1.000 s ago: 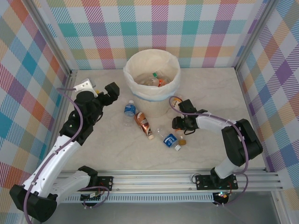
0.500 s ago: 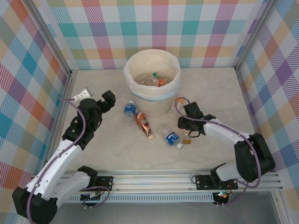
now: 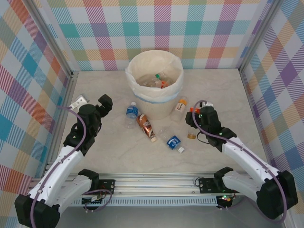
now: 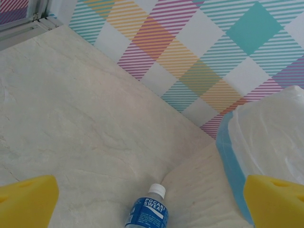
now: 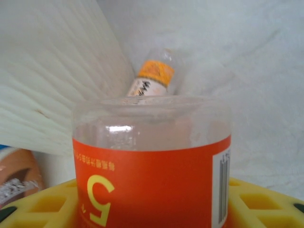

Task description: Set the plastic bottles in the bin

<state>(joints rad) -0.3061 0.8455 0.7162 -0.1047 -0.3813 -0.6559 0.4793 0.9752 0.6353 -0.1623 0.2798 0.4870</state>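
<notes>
Your right gripper (image 3: 194, 113) clamps a red-labelled bottle (image 5: 152, 190), its long axis running straight out ahead, print upside down. Beyond it an orange-and-white bottle (image 5: 153, 78) lies beside the bin (image 3: 134, 85), which holds a few bottles (image 3: 159, 81). Your left gripper (image 3: 105, 105) gapes wide and empty. A blue-labelled bottle (image 4: 148, 213) lies ahead of it, cap pointing away.

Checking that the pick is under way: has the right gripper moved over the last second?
Yes. The right gripper, shut on an orange-labelled bottle, has shifted rightward and risen well up from the table beside the bin.
</notes>
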